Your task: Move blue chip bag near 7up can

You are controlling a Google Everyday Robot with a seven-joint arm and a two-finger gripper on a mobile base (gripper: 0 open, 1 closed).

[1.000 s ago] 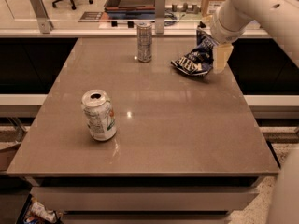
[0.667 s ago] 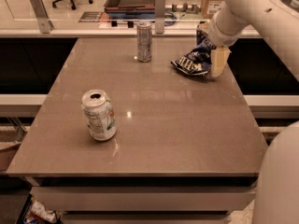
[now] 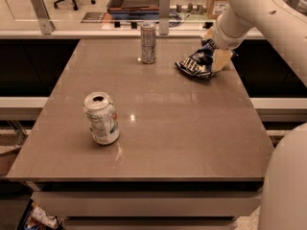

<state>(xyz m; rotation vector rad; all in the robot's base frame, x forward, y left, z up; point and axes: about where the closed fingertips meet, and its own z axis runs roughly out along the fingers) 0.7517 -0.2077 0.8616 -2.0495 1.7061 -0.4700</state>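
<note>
- Claw (image 3: 214,49), on the end of the white arm (image 3: 254,8) at the upper right of the frame, is closing on the raised right corner of the blue chip bag (image 3: 194,63).
- Most of the bag lies on the far right part of the worktop (image 3: 192,128). Its lower left end touches the surface.
- At the lower left of the frame the 7up can (image 3: 101,118) stands upright, well apart from the bag, so all of the carry looks yet to be done.
- At the top centre a slim can (image 3: 148,42) stands upright, near the bag's left end.
- Risk one: crumpled foil held by one corner may slide out of the pinch on a quick swing, dropping the bag short of the goal.
- Risk two: a low, dragging path could snag the sagging end and tug it free.
- Risk three: a sweep starting leftward could clip the slim can and topple it.
- Risk four: setting down too close could let the bag or arm knock over the 7up can, which looks light and opened.
</note>
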